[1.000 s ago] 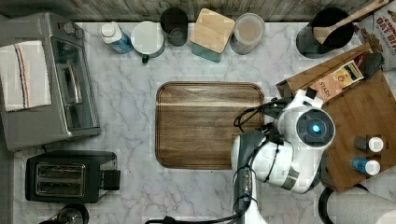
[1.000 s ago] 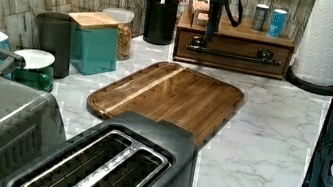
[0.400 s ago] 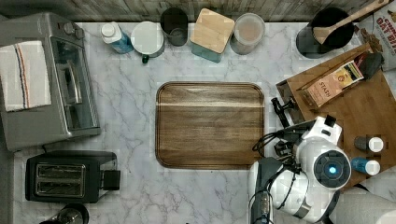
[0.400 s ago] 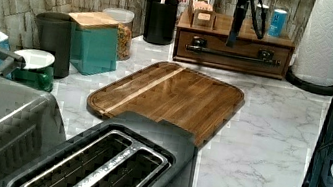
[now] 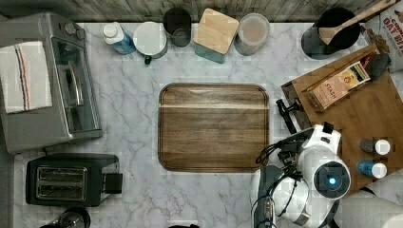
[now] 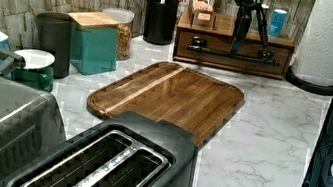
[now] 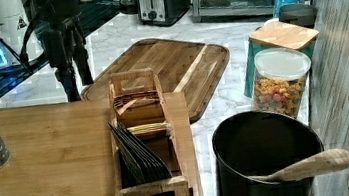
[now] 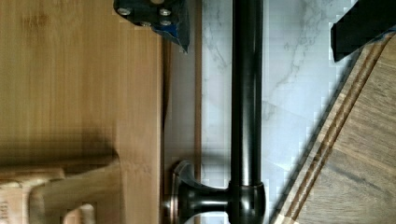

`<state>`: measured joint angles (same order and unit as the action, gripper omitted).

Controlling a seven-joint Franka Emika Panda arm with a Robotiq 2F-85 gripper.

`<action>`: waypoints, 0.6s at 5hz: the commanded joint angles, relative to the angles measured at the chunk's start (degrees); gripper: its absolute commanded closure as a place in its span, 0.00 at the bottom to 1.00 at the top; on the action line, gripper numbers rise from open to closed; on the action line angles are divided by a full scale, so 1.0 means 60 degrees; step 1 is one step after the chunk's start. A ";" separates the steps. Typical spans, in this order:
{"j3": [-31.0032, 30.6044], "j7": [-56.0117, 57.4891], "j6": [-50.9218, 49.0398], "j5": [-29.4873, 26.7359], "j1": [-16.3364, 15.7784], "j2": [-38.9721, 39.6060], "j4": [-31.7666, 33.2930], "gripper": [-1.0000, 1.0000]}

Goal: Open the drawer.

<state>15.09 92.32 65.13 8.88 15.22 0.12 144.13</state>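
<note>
Over the front edge of the bamboo box, my gripper (image 6: pixel 248 43) hangs pointing down with its jaws spread wide. One of my fingers (image 8: pixel 159 14) sits above the box top (image 5: pixel 370 114) and the other is out over the marble counter (image 5: pixel 133 104), so the dark bar handle (image 8: pixel 246 93) runs between them. I hold nothing, and I cannot tell whether either finger touches the bar. The drawer (image 6: pixel 213 44) sits in the box at the counter's back corner as the left view shows it, its front panel about flush under the top. A wooden serving tray (image 5: pixel 214 128) lies mid-counter, near the handle.
</note>
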 commanded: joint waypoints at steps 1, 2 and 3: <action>-0.0045 0.1511 0.0910 -0.1641 -0.0372 0.1076 -0.0332 0.00; -0.0306 0.2046 0.1263 -0.2170 -0.0170 0.1726 -0.0655 0.00; -0.0312 0.1669 0.1181 -0.2070 -0.0266 0.1888 -0.0644 0.00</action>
<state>14.88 101.67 72.24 -2.34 13.00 9.36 143.24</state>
